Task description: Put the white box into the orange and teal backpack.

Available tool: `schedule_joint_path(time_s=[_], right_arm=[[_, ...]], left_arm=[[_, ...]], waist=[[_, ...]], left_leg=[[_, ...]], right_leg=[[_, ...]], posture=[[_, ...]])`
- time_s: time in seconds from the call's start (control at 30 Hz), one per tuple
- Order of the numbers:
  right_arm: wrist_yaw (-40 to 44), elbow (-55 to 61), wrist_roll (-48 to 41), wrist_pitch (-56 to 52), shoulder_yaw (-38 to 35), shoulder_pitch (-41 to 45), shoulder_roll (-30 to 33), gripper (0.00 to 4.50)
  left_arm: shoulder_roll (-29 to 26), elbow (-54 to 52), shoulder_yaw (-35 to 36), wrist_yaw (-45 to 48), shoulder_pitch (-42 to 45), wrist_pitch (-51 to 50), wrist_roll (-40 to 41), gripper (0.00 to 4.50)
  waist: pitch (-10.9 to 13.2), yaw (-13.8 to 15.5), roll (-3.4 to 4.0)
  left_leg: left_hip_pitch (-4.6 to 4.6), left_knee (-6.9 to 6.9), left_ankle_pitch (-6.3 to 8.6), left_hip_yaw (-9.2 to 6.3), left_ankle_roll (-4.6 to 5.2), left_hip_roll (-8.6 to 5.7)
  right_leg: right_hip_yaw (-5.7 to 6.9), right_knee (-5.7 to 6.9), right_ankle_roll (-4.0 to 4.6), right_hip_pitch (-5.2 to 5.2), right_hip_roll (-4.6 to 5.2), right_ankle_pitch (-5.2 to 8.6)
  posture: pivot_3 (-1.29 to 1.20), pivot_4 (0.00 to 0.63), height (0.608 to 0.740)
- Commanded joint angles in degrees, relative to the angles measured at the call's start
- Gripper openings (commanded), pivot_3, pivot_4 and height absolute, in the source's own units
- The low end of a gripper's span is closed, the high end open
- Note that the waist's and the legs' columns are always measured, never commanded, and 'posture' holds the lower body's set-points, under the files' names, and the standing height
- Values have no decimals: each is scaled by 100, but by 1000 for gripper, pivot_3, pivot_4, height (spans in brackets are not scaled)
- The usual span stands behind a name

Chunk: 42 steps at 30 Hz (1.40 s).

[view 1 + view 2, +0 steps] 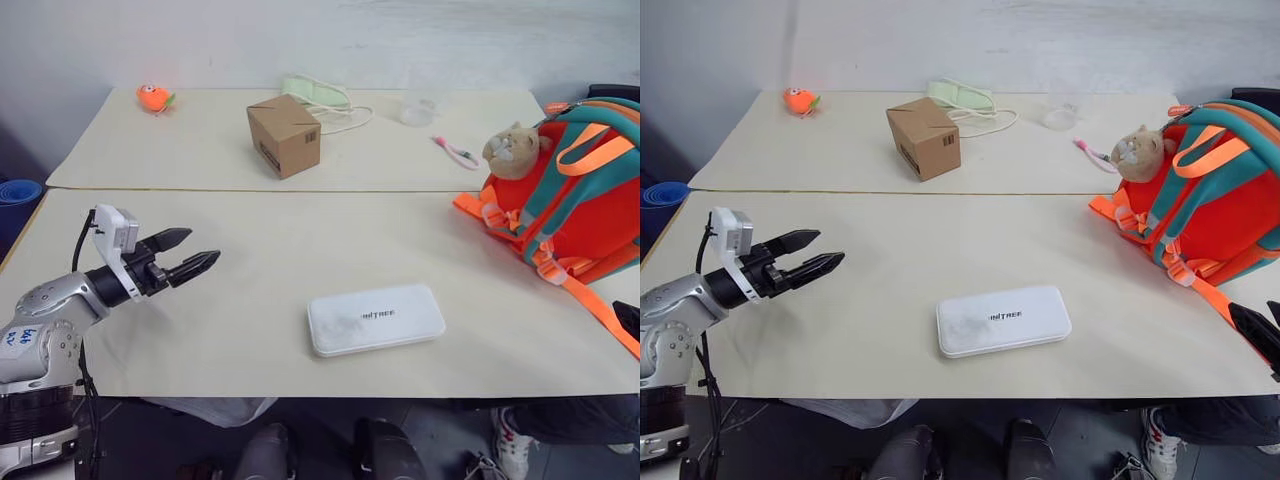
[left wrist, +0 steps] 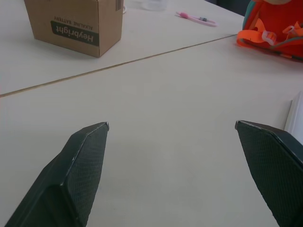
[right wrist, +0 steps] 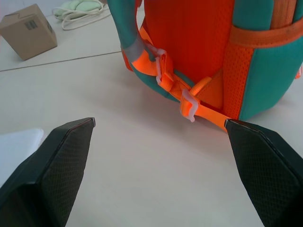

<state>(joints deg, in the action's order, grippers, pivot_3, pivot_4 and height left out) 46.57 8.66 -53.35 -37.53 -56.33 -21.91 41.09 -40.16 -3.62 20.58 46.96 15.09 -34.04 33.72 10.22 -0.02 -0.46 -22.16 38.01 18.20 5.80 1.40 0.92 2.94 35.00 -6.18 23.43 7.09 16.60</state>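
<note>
The white box (image 1: 376, 319) lies flat on the near part of the counter (image 1: 250, 250), close to the front edge and roughly in the middle, with its grey lettering facing up and nothing touching it. The backpack (image 1: 580, 190) stands at the right end of the counter, well apart from the box, its orange straps (image 1: 590, 300) trailing over the surface toward the front edge and a tan plush (image 1: 512, 150) hanging at its upper left side. The left hand (image 1: 190, 255) hovers over the left side of the counter, pointing across toward the box but still some way from it, with its two black fingers spread apart and nothing between them. The right hand (image 3: 158, 125) faces the lower part of the backpack, near its straps and white buckles, also with fingers (image 3: 52, 161) spread wide and holding nothing; a corner of the box shows off to one side of it. On the far half of the counter sits a brown carton (image 1: 284, 135), behind it a pale green mask (image 1: 318, 95) with looped cords, a small orange toy (image 1: 153, 97) at the far left corner, a clear cup (image 1: 418, 111) and a pink pen (image 1: 455, 151) near the plush.
</note>
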Motion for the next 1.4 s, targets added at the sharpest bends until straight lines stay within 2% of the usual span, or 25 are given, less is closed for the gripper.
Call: schedule_joint_path(time_s=[0.03,0.3,0.5,0.53,0.57,0.67,0.8,0.93,1.0,1.07,1.17,1.4], right_arm=[[-53,110,9,87,-51,-35,-37,4490],[-186,246,103,96,70,90,60,4490],[16,759,431,83,891,290,418,4490],[56,853,504,74,1060,311,469,4109],[105,913,599,109,1236,328,506,3914],[251,975,906,237,1913,607,642,2929],[344,701,1578,512,3180,1362,649,1520],[426,319,1959,729,3724,1812,611,152],[589,181,2246,905,4094,1961,673,0],[657,153,2510,1049,4395,2017,671,0],[607,487,2449,875,4660,2005,482,0],[147,986,2455,649,4576,1824,274,0]], left_arm=[[-60,-119,-55,30,48,110,-28,4500],[-166,-183,-225,96,16,80,-40,4500],[-452,-724,-858,759,-192,230,-162,4500],[-533,-835,-1004,911,-283,268,-207,4113],[-611,-917,-1145,1079,-396,346,-262,3947],[-838,-990,-1625,1571,-531,697,-543,3062],[-622,-603,-2375,1879,-154,1156,-998,1786],[-416,-553,-2772,2077,125,1171,-1070,536],[-340,-475,-3035,2213,258,1165,-1169,16],[-260,-341,-3269,2281,373,1232,-1350,16],[272,95,-3390,2014,744,1183,-1414,16],[732,673,-3295,1776,1093,1184,-1581,16]], waist=[[0,0,0],[0,-2,0],[0,-14,1],[0,-16,2],[0,-16,2],[0,-10,2],[0,-5,1],[1,17,3],[1,12,3],[1,6,3],[2,24,1],[4,33,-3]], left_leg=[[0,0,0,1,0,-1],[0,-2,-11,3,18,-2],[0,-2,-9,5,15,-2],[1,-2,-9,5,13,-2],[1,-3,-9,6,13,-2],[1,-8,-12,4,14,0],[-2,-3,-9,6,17,-5],[-8,-5,-22,-1,27,-8],[-19,-3,-22,0,28,-10],[-19,0,-21,7,30,-11],[-15,7,-23,21,35,-11],[-14,28,-27,17,45,-14]], right_leg=[[0,0,0,0,0,0],[-1,0,-1,0,-1,-1],[-4,0,-1,2,0,-1],[-4,0,-1,1,0,-1],[-6,0,-1,3,0,-1],[-2,-2,4,5,-2,2],[-1,-3,5,5,5,-1],[8,-5,8,6,8,-4],[13,-8,6,13,7,-5],[24,-11,4,11,7,-6],[74,-4,-1,10,3,-9],[79,6,-17,1,6,-18]], posture=[[0,150,740],[0,150,740],[0,150,740],[0,150,740],[0,150,740],[0,150,740],[0,150,740],[0,150,740],[0,150,740],[0,150,740],[0,150,740],[0,150,740]])
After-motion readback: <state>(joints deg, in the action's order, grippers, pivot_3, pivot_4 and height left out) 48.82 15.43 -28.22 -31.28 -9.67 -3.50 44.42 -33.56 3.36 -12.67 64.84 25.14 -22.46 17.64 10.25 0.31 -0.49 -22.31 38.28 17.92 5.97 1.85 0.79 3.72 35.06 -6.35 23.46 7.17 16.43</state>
